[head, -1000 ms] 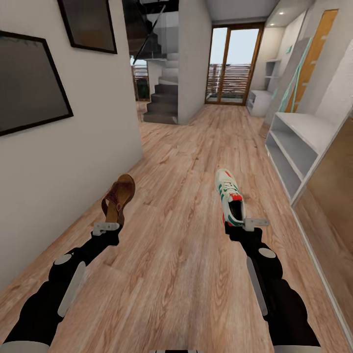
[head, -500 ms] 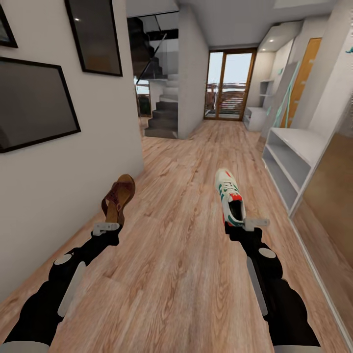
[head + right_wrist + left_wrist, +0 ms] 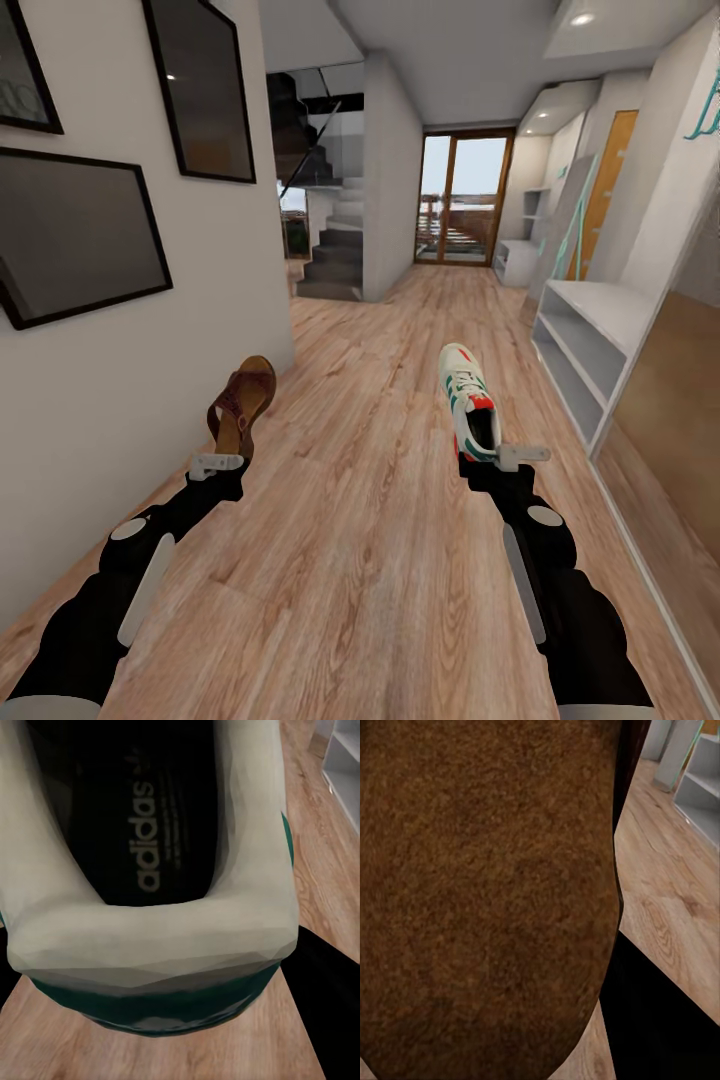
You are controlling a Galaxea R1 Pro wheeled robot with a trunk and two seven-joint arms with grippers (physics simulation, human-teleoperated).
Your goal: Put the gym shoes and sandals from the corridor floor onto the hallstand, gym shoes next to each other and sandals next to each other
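A brown sandal (image 3: 242, 404) is held clamped in the left gripper (image 3: 218, 464) at 10 o'clock, above the corridor floor (image 3: 370, 540). A gym shoe (image 3: 468, 412) is gripped by its heel in the right gripper (image 3: 497, 458) at 1 o'clock. A grey open-shelved bench (image 3: 590, 345) is seen at 2 o'clock, well apart; the left wall (image 3: 120, 380) runs close beside the sandal.

White corridor walls (image 3: 120, 400) (dark frames (image 3: 80, 235) hung), staircase (image 3: 335, 255), glazed door (image 3: 458, 200)

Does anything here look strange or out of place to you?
Only the footwear: a brown sandal sits in the left claw and a white gym shoe in the right claw, both held above the wooden floor. Nothing looks spilled or broken.
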